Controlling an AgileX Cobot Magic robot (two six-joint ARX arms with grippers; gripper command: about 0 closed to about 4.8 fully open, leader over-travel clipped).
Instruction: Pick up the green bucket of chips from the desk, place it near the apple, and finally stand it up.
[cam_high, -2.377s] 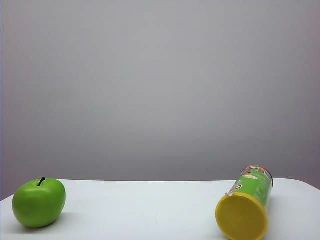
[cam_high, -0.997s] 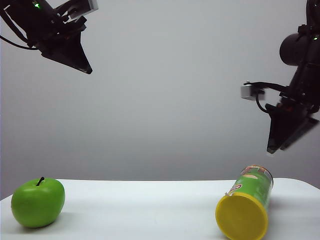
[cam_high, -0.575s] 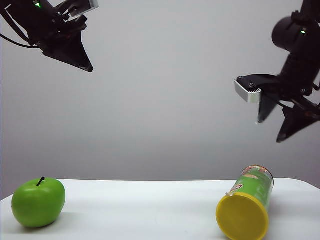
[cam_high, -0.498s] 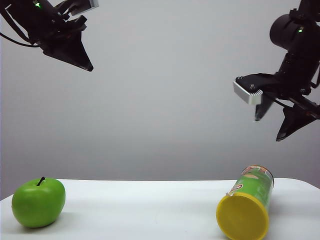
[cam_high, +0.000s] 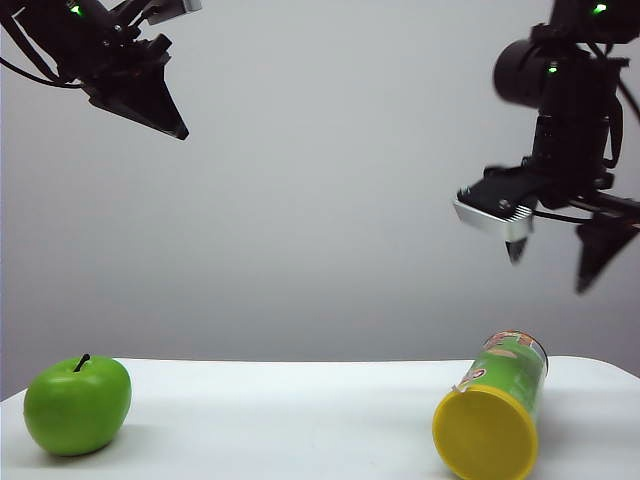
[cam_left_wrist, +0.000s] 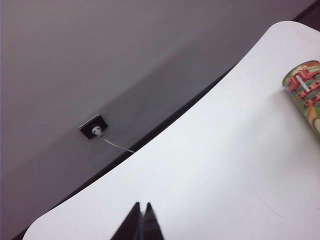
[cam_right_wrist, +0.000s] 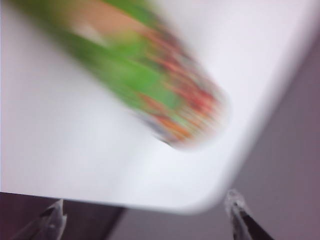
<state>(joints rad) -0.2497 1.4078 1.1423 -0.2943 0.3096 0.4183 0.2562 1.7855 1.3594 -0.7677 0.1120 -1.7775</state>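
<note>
Green bucket of chips (cam_high: 495, 408): lying at tabletop (cam_high: 300, 420) 4 o'clock, near the right edge. Apple (cam_high: 77, 404): sitting at 8 o'clock, wide bare surface between. Right gripper (cam_high: 555, 255): hovering above the bucket, jaws apart. Left gripper (cam_high: 165, 115): hanging at 10 o'clock, jaws together.

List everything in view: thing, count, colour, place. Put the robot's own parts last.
Green bucket of chips: one, green with a yellow lid, lying on its side at the right of the desk, lid toward the exterior camera.
Apple: one, bright green with a dark stem, at the left of the desk.
Desk: one, white, across the bottom of the exterior view.
Wall plate with a thin cable: one, dark, on the grey wall behind the desk.
Left hand: one, black, shut, high above the apple's side.
Right hand: one, black, open, in the air above the bucket.
</note>
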